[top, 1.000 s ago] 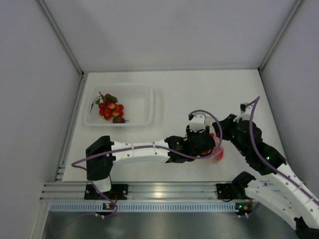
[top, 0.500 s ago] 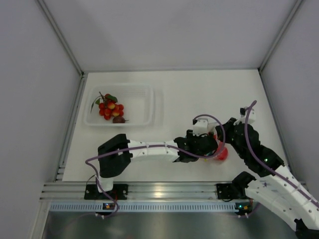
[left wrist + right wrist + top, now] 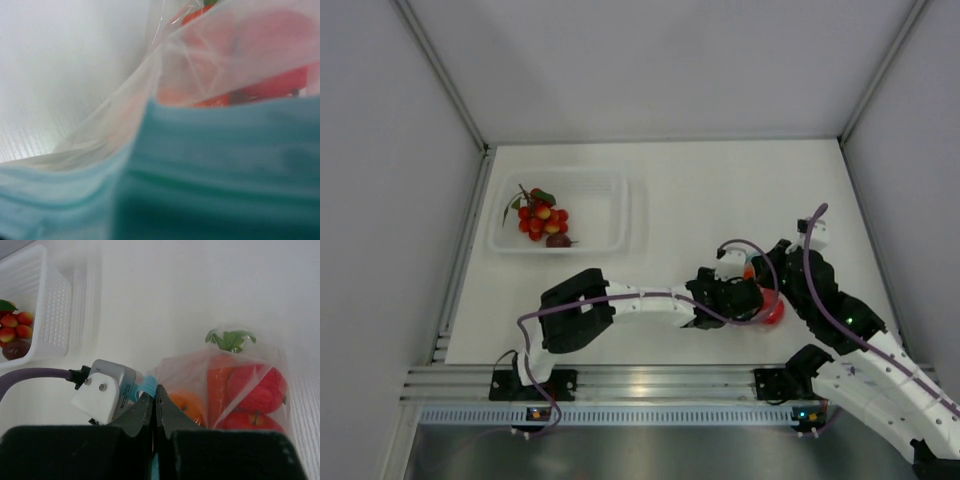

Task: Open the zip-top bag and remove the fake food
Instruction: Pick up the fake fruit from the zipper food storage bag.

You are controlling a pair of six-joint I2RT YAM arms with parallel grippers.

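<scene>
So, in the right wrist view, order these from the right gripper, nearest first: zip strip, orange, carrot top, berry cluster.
1. teal-blue zip strip of the clear bag, in the right gripper's shut jaws
2. round orange plastic fruit, inside the bag
3. green leafy carrot top, bag's far end
4. red berry cluster, white tray, far left
</scene>
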